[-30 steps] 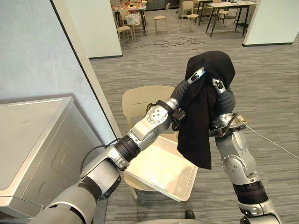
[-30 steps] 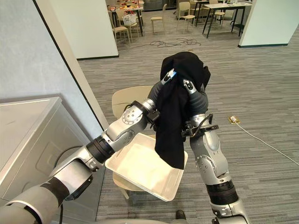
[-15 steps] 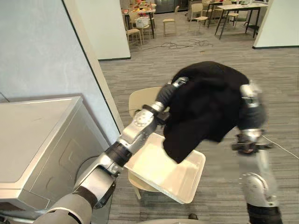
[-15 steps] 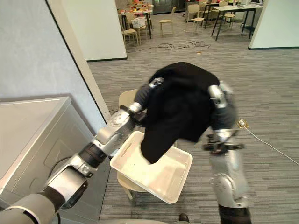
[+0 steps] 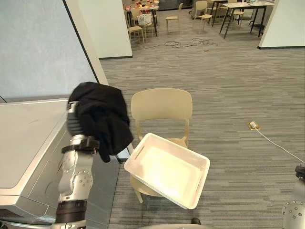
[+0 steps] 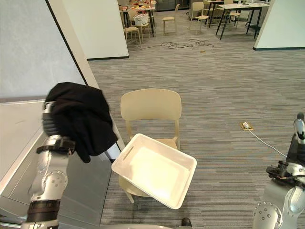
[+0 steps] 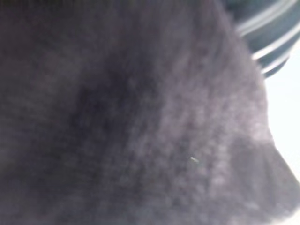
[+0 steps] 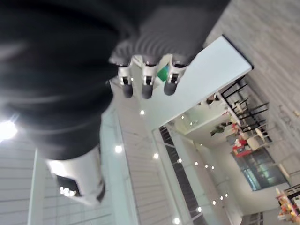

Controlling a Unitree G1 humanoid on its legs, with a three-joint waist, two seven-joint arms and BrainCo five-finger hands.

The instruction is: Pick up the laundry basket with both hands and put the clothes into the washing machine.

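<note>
While the left arm (image 5: 75, 167) stands upright — black garment (image 5: 102, 117) draped over the left hand (grip cannot be told) — the right hand (image 8: 146, 80) shows fingers straight, close together, empty.

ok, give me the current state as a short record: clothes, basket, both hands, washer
clothes: black garment draped over the raised left hand, above the near edge of the washing machine
left hand: covered by the black garment, grip unreadable
right hand: open, holding nothing, raised at the robot's right
laundry basket: white, empty, tilted on the chair
washing machine: grey, at the robot's left, beside the chair
</note>
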